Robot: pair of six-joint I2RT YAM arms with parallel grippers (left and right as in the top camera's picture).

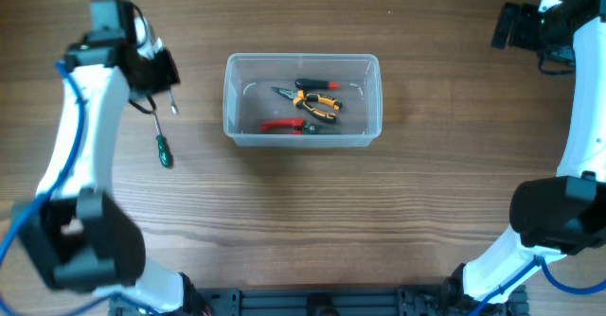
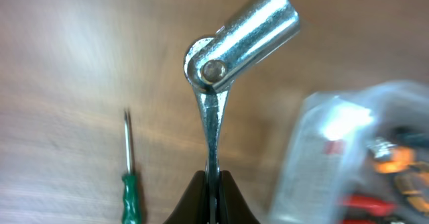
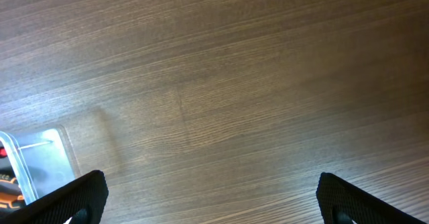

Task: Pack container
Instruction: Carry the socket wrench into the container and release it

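Note:
The clear plastic container (image 1: 230, 103) stands mid-table and holds orange-and-black pliers (image 1: 317, 101) and red-handled pliers (image 1: 282, 125). My left gripper (image 1: 156, 70) is left of it, above the table, shut on the flat handle of a silver swivel-head socket wrench (image 2: 231, 43). The jaws (image 2: 213, 184) pinch the handle. A green-handled screwdriver (image 1: 163, 150) lies on the table below that gripper; it also shows in the left wrist view (image 2: 131, 190). The container is a blur at the right of the left wrist view (image 2: 322, 150). My right gripper (image 1: 507, 27) is open and empty at the far right back (image 3: 211, 197).
The table is brown wood. A corner of the container (image 3: 40, 160) shows at the left edge of the right wrist view. The right arm's base stands at the front right (image 1: 559, 212).

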